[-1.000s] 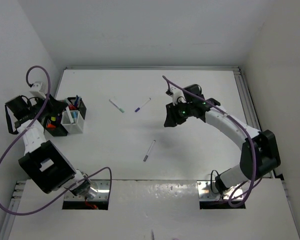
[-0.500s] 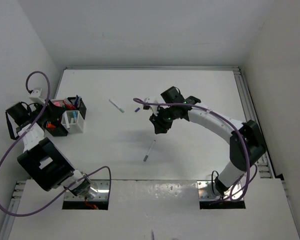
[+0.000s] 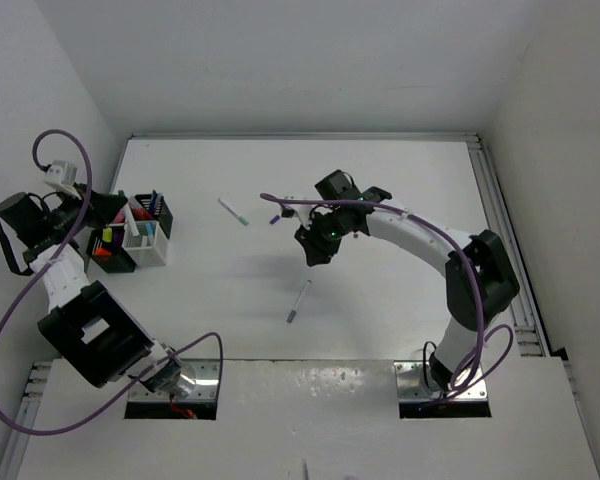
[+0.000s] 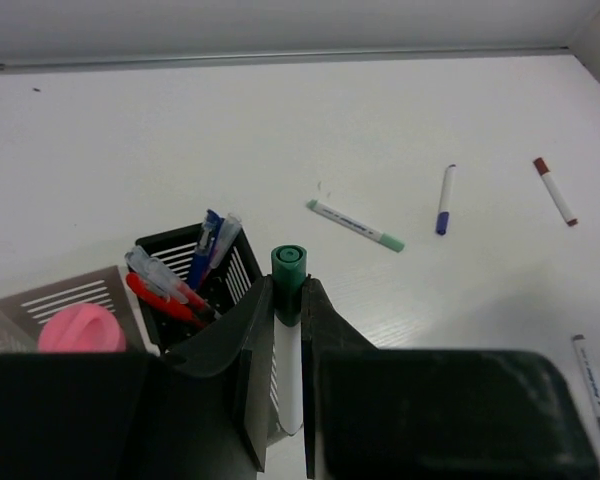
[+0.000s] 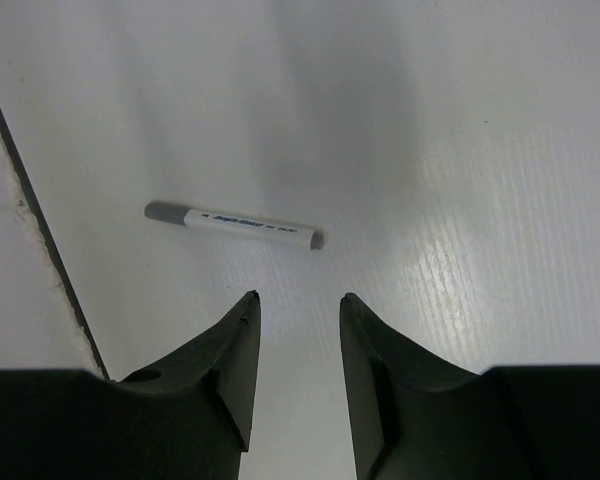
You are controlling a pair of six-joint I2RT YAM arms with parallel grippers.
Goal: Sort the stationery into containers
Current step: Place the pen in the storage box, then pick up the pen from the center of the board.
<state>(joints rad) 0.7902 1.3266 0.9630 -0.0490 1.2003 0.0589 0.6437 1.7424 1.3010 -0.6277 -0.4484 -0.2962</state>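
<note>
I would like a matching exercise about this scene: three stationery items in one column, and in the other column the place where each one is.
Items:
1. green-capped marker
2. grey-capped pen
3. red pens

Places:
A. standing in a black holder
B. lying loose on the table
C. clamped in the left gripper

Pairs: 1-C, 2-B, 3-A

— Where is the left arm [image 3: 65, 275]?
— Folded at the far left edge. Its left claw [image 4: 288, 300] is clamped tight on a green-capped marker [image 4: 289, 268], a finger pressed to each side.
— And the right arm [image 3: 430, 235]?
— It arcs from its base out over the middle of the surface [image 3: 230, 300]. The right claw [image 5: 298, 305] points down, jaws parted, nothing between them.
</note>
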